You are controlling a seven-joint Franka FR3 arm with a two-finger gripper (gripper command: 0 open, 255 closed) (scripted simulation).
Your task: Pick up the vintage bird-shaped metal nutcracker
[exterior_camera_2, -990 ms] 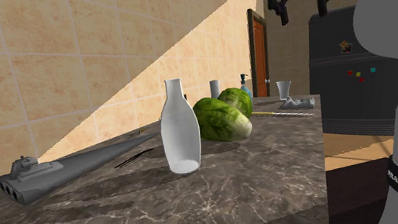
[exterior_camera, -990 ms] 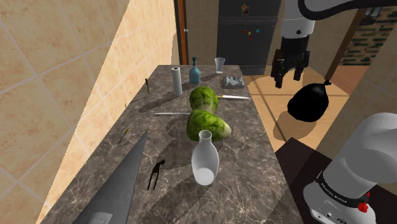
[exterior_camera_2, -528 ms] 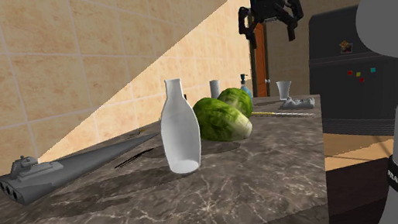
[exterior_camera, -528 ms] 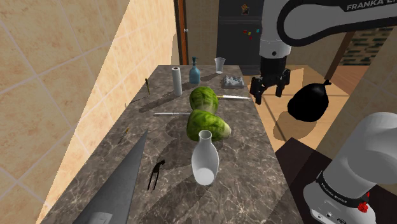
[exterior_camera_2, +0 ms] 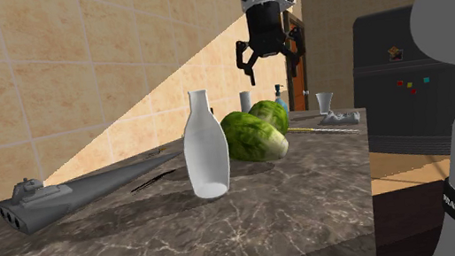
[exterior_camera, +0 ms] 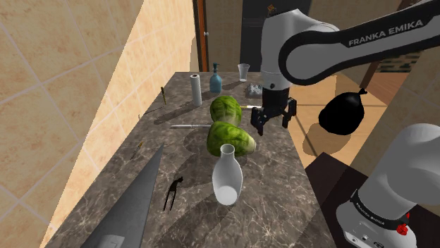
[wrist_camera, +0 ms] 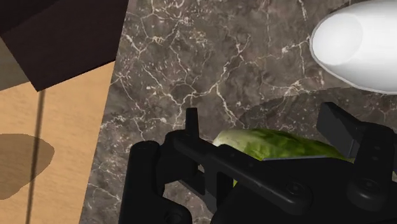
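Black and slim, the nutcracker (exterior_camera: 171, 194) lies flat on the bench (exterior_camera: 282, 190), just beside the grey ship model (exterior_camera: 134, 204) and near the white vase (exterior_camera: 227, 184). The gripper (exterior_camera: 273, 127) hangs well apart from it, by the lettuces (exterior_camera: 230, 138). Its fingers are spread and hold nothing, likely ready to reach across. From above, the shoulder view shows the nutcracker's two legs. The second exterior view shows the gripper's height over the bench, and the wrist view looks down on lettuce and vase.

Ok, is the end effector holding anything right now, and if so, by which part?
Nothing is held. The end effector hangs open in the air above the counter, beside the green cabbages.
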